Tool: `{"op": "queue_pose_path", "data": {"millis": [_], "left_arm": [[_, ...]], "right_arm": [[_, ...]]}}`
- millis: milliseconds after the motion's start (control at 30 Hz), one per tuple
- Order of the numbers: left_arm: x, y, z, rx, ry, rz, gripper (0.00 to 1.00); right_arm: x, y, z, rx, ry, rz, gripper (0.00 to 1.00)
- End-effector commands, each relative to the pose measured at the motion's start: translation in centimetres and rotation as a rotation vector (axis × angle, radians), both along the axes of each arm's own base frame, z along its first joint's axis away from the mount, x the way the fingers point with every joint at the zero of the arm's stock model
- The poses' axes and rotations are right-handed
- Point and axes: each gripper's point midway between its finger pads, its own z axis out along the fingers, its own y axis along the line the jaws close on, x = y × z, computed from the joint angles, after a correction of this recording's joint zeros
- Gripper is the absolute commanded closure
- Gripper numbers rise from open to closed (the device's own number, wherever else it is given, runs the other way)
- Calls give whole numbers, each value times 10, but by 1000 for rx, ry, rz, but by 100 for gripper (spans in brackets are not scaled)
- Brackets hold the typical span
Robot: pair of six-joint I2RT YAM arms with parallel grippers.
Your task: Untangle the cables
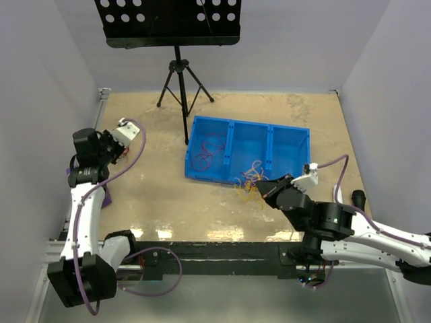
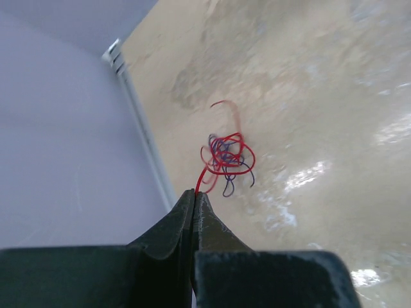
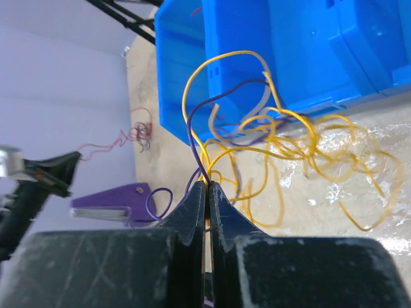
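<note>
My left gripper (image 2: 196,192) is shut on the end of a red wire, and a small tangle of red and purple cables (image 2: 226,157) hangs from it above the tabletop. In the top view this gripper (image 1: 123,156) sits at the far left of the table. My right gripper (image 3: 207,185) is shut on a yellow and a purple strand of a loose yellow-and-purple tangle (image 3: 282,144). That tangle hangs in the air at the front edge of the blue tray (image 1: 250,183). More red cables (image 1: 209,153) lie in the tray's left compartment.
A blue tray (image 1: 296,131) with three compartments stands at centre right. A black tripod stand (image 1: 180,74) rises at the back. A flat purple piece (image 1: 107,198) lies by the left wall. White walls close in the table on three sides.
</note>
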Motion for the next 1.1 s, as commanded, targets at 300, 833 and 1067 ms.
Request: {"op": "queue_pose_path", "data": {"millis": [300,833,1067], "left_arm": [[-48,-102,108,-125,-129,-541,100],[-120,-162,131,-122,-225,-941,100],[-131,-169,130,-117,-238,-1002,100]], "right_arm": [[3,100,-23,-168,-52,301,100],[-13,149,-57,-365,-127,535,45],[-12,197,-35,-340,-245,590,45]]}}
